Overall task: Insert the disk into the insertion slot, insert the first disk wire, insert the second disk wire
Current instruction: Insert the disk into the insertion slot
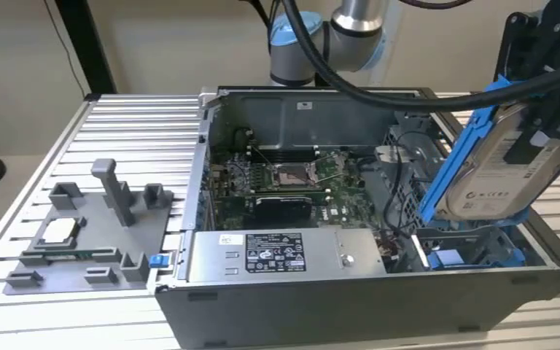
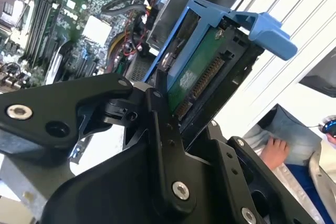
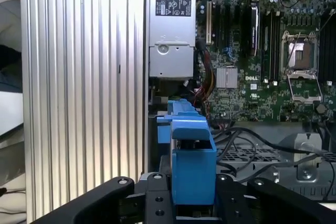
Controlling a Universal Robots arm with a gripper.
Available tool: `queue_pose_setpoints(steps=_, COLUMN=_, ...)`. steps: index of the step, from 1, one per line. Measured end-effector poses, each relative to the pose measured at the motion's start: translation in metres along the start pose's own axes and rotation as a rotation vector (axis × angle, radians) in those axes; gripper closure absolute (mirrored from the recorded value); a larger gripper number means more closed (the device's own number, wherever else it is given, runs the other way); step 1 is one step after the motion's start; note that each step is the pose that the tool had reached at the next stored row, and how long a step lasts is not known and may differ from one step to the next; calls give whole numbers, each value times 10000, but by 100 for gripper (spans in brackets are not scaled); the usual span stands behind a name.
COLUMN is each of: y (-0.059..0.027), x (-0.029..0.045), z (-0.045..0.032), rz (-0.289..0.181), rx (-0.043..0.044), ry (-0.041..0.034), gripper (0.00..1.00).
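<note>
Exterior view: your hand (image 1: 541, 120) is clamped on the disk (image 1: 489, 175), which hangs steeply tilted just above the insertion slot (image 1: 460, 255).
Second wrist view: fingers (image 2: 160, 103) pinch the blue frame.
First wrist view: cables (image 3: 247, 140) lie beside the bay. Square the frame to the rails and steer clear of them.
</note>
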State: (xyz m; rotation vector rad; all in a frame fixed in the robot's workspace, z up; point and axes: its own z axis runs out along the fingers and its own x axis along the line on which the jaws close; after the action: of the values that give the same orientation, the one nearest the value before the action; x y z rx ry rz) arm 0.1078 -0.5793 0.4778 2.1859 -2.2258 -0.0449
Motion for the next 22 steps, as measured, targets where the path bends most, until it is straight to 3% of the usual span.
queue_pose_setpoints(steps=7, y=-171, x=-2, z=115, rz=-1, rx=0, ry=3, gripper=100)
queue_pose_setpoints(steps=16, y=-184, x=-1, z=266, rz=0, rx=0, ry=3, gripper=100)
queue_pose_setpoints(steps=22, y=-184, x=-1, z=270, rz=0, rx=0, ry=4, gripper=100)
